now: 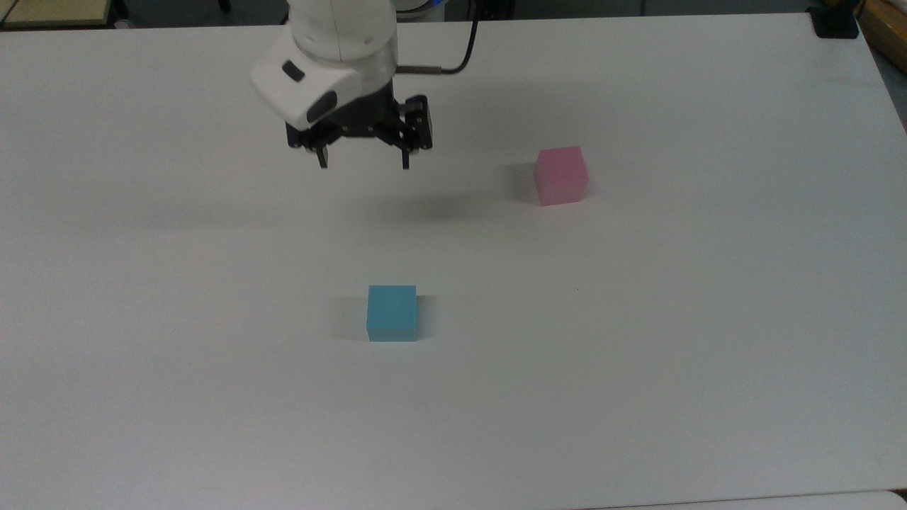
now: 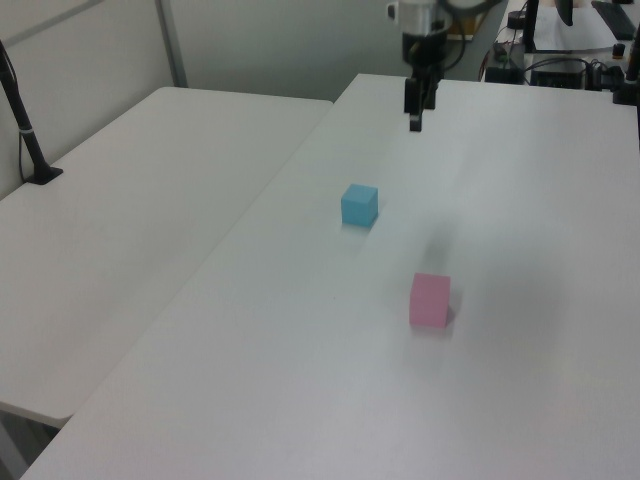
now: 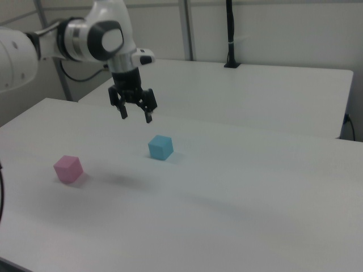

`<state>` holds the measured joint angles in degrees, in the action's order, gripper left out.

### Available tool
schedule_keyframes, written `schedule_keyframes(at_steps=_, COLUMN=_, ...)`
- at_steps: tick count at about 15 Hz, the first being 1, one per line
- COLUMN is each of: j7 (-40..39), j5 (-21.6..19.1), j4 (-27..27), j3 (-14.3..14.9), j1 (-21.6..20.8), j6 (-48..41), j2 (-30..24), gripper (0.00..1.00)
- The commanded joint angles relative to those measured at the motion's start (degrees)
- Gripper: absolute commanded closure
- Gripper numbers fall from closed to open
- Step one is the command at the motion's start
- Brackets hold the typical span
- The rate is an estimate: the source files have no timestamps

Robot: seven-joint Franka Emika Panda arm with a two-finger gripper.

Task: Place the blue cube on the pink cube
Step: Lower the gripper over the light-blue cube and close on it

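We have the gripper [image 1: 363,166] spread wide and empty, high above the table [image 1: 638,354], with the blue cube [image 1: 392,313] sitting well apart from the pink cube [image 1: 560,175], so an off-centre descent risks a fingertip nudging or twisting blue.

Light-blue cube [image 1: 392,312], pastel-pink cube [image 1: 560,175], white table [image 1: 638,319], black gripper [image 1: 363,163]
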<state>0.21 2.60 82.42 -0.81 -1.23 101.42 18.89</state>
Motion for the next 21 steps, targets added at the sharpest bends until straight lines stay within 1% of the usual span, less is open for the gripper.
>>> schedule_keyframes(at_steps=1, j7=0.0, j5=-0.5, j4=-3.6, j3=0.2, j1=-0.9, j6=7.2, j2=7.6, gripper=0.0)
schedule_keyframes(at_steps=6, j7=0.1, j5=-0.2, j4=-3.8, j3=0.3, j1=-1.6, j6=15.3, j2=12.9, gripper=0.0)
schedule_keyframes(at_steps=11, j7=0.3, j5=-0.1, j4=-4.4, j3=0.3, j1=-1.8, j6=19.6, j2=16.3, gripper=0.0)
schedule_keyframes(at_steps=18, j7=2.5, j5=0.0, j4=-4.5, j3=0.2, j1=-2.6, j6=24.9, j2=19.3, gripper=0.0)
schedule_keyframes(at_steps=21, j7=2.9, j5=0.5, j4=-4.5, j3=0.3, j1=-2.6, j6=25.7, j2=19.6, gripper=0.01)
